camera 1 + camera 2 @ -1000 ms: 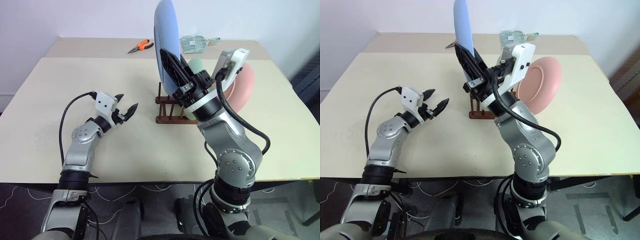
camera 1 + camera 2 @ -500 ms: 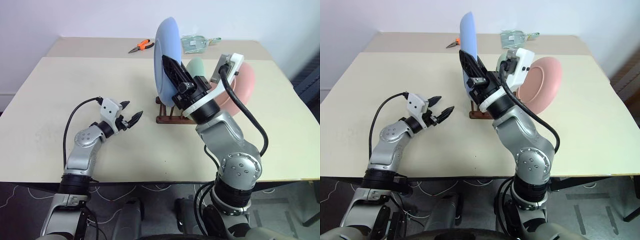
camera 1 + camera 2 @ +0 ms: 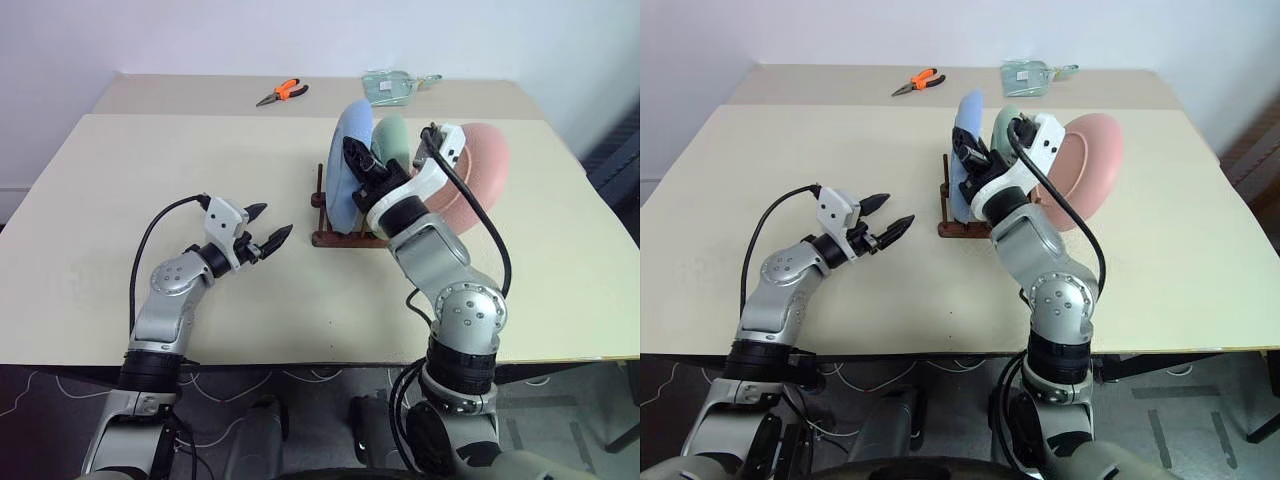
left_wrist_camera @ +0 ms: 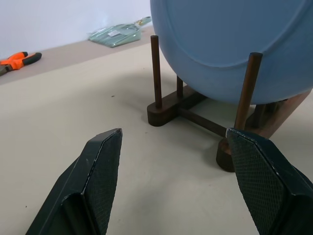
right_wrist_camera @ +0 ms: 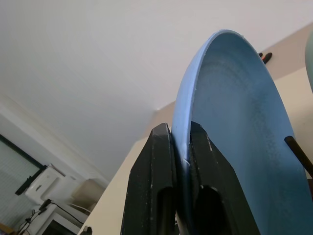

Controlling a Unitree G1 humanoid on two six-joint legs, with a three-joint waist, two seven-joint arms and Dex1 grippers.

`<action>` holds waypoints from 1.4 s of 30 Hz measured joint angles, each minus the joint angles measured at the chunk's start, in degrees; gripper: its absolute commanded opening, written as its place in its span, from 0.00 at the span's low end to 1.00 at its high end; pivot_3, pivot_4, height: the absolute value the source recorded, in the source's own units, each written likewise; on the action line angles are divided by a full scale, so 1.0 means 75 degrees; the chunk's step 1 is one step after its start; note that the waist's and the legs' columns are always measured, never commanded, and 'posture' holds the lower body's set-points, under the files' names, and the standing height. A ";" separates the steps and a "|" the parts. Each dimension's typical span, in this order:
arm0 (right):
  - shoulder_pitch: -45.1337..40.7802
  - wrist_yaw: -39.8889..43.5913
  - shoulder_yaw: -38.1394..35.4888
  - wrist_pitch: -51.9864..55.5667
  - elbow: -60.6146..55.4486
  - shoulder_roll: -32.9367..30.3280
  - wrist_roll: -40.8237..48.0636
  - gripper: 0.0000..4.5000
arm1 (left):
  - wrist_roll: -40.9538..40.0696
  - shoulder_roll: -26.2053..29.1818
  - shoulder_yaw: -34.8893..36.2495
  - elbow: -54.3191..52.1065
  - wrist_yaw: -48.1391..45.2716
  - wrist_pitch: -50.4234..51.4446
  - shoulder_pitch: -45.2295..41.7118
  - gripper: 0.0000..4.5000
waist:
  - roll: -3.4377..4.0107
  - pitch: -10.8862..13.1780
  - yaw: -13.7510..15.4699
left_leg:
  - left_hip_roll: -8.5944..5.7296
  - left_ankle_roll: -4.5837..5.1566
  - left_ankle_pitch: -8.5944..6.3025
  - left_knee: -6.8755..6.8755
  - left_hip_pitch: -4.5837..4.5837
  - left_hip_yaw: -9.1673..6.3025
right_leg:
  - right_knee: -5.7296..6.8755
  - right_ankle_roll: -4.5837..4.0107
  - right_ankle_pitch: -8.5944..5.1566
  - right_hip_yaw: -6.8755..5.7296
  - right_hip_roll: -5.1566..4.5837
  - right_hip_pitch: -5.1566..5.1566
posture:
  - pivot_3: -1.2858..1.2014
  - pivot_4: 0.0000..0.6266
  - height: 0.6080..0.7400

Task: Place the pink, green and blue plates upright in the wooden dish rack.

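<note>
The light blue plate stands upright at the left end of the wooden dish rack, its lower edge down between the left-end pegs. My right gripper is shut on the plate's upper rim. To the right of it in the rack stands the mint green plate, and the pink plate leans at the far right end. My left gripper hovers open over the table to the left of the rack, pointing at it, with nothing between its fingers.
Orange-handled pliers and a clear plastic bag lie on the far table. The cream table stretches wide to the left of the rack, with its front edge near my arms.
My right gripper has brought the blue plate down from high above the rack into the left-end pegs, tilting it more upright. The left gripper has stayed almost still.
</note>
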 measured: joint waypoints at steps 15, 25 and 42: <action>-0.0870 0.0434 0.0467 0.0054 0.0135 -0.1175 -0.0950 0.76 | 0.0007 -0.0160 -0.0010 0.0008 0.0027 -0.0007 -0.0036 0.78 | 0.0005 0.0003 0.0002 | 0.0001 0.0000 0.0000 -0.0002 -0.0009 0.0000 | -0.0024 -0.0002 -0.0001 -0.0001 0.0001 0.0000 | 0.52 0.24 0.94; -0.1675 0.2315 -0.0030 -0.0557 -0.0501 -0.3931 -0.2053 0.65 | 0.0058 -0.0202 -0.0029 0.0135 0.0032 -0.0056 -0.0168 0.78 | 0.0011 0.0007 0.0063 | -0.0001 0.0003 -0.0002 0.0011 -0.0047 -0.0001 | -0.0066 -0.0002 0.0000 -0.0005 0.0000 -0.0004 | 0.52 0.24 0.94; 0.3738 0.5115 -0.2208 -0.0395 -0.1254 -0.8302 -0.4220 0.01 | -0.0909 0.0529 -0.1018 -0.1114 -0.2443 0.1237 0.0104 0.78 | 0.0069 -0.0005 -0.0016 | 0.0016 0.0029 -0.0017 0.0026 -0.0037 0.0041 | -0.0081 -0.0013 -0.0006 0.0014 0.0002 0.0001 | 0.52 0.24 0.94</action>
